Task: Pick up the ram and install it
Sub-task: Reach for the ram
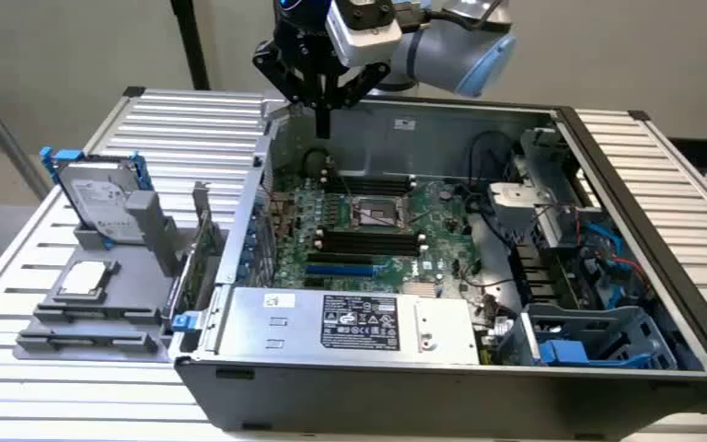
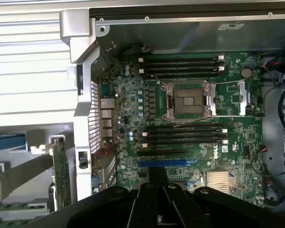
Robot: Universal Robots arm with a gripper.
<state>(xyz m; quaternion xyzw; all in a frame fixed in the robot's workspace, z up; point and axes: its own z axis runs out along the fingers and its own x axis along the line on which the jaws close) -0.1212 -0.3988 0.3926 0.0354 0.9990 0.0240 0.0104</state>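
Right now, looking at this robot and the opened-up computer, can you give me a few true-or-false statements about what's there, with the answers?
1. The computer case lies open, its motherboard exposed. True.
2. The gripper hangs over the hard drive. False: it is above the case's rear corner, on the exterior view's left; the drive is outside the case.
3. A cooler covers the processor socket. False: the socket is bare.
4. No green stick stands in the black memory slots. True.
5. The hard drive stands upright in a grey tray beside the case. True.
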